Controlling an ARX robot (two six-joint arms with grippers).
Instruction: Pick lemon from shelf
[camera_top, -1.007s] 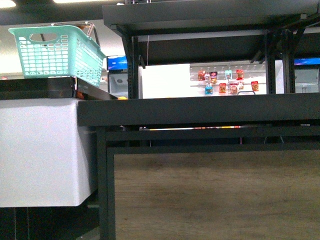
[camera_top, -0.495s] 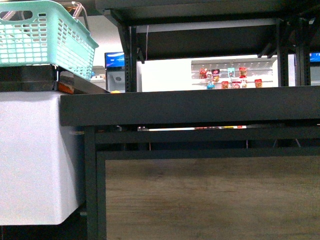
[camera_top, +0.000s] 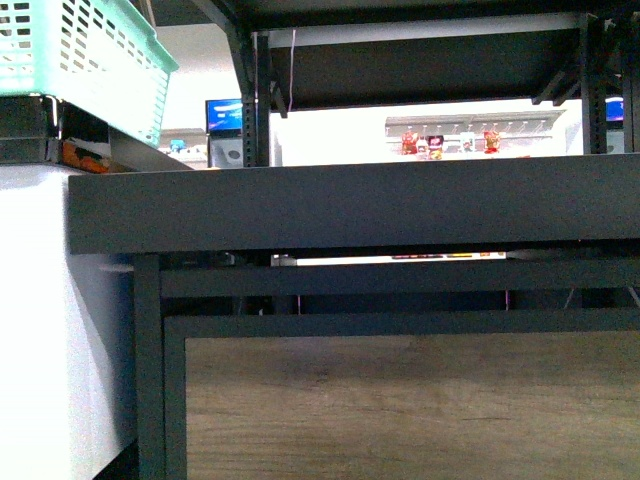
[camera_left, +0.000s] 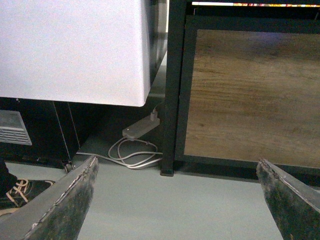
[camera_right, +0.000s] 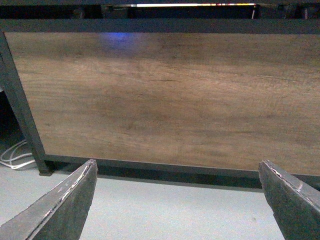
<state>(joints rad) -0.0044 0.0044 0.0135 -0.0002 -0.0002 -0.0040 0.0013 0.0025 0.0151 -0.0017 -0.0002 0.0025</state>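
the left tool (camera_left: 177, 164) is spread wide, its two scuffed dark fingers (camera_left: 65, 205) far apart with nothing between them but grey floor (camera_left: 150, 210). beyond it stands a black post of the shelf (camera_left: 175, 85), with a wood panel (camera_left: 250, 90) framed on one side of the post and a white cabinet (camera_left: 75, 50) on the other. under the cabinet a power strip (camera_left: 141, 127) lies on the floor beside a loop of white cable (camera_left: 135, 157), and a laced shoe (camera_left: 20, 187) shows at the picture's edge. the right tool (camera_right: 176, 164) is likewise wide apart and holds nothing, facing the same wood panel (camera_right: 160, 95) inside the black frame (camera_right: 150, 26). in the front view the shelf's deep black front lip (camera_top: 350, 205) runs from nine o'clock to three o'clock, with the wood panel (camera_top: 400, 400) at six o'clock and the white cabinet (camera_top: 40, 320) at eight o'clock. a teal basket (camera_top: 80, 50) sits at ten o'clock. small bright packets (camera_top: 440, 143) hang far behind at one o'clock. where the lemon lies cannot be told: the lip hides the tray.
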